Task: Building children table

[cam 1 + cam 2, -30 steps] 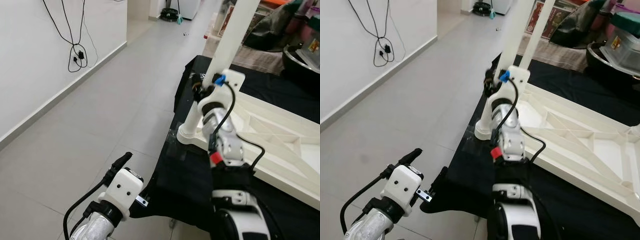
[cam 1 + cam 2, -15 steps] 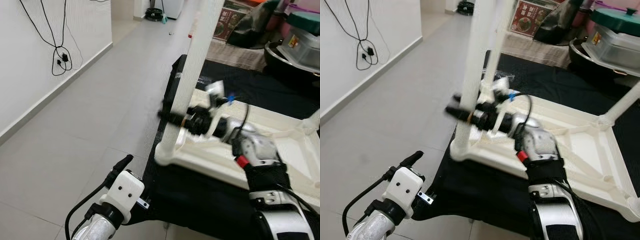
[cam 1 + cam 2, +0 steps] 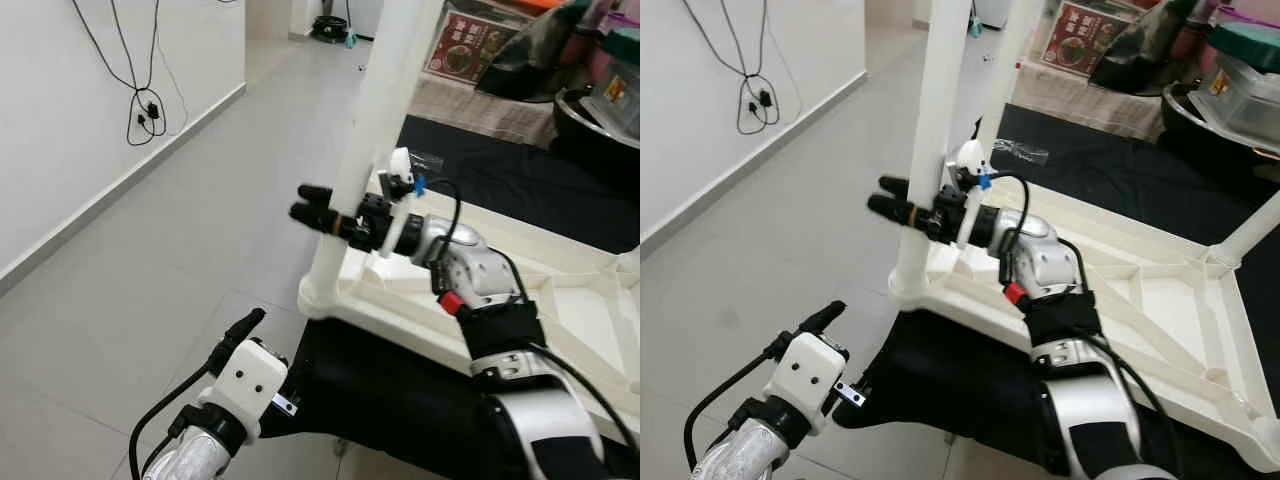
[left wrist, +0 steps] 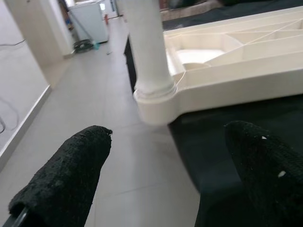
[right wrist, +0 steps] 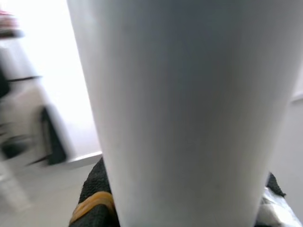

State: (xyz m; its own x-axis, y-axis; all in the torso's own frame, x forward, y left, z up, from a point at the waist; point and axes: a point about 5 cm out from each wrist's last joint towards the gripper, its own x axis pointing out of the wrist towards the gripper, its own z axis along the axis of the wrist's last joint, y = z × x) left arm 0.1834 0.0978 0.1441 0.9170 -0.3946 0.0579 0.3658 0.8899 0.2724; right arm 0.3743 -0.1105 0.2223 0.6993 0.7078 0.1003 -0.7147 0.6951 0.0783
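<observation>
A white plastic children's table (image 3: pixel 400 312) lies upside down on a black cloth (image 3: pixel 520 172), its legs pointing up. My right gripper (image 3: pixel 310 203) reaches in from the right and is shut on the near-left leg (image 3: pixel 375 120), with a black finger on either side of it and both tips past it. In the right wrist view the leg (image 5: pixel 180 104) stands close, and a finger (image 5: pixel 94 194) shows on either side of it. My left gripper (image 4: pixel 161 179) hangs open low on the left over the floor tiles, facing the table's near corner (image 4: pixel 156 101), with nothing between its fingers.
Another table leg (image 3: pixel 1255 225) rises at the right. Pots and a green-lidded container (image 3: pixel 1240 55) stand at the back right beyond the cloth. Black cables (image 3: pixel 150 105) hang on the white wall at the left. Grey floor tiles stretch left and ahead.
The camera has shifted. My right wrist has turned from pointing upward beside the leg to lying level, its fingers now across the leg. The left arm holds still.
</observation>
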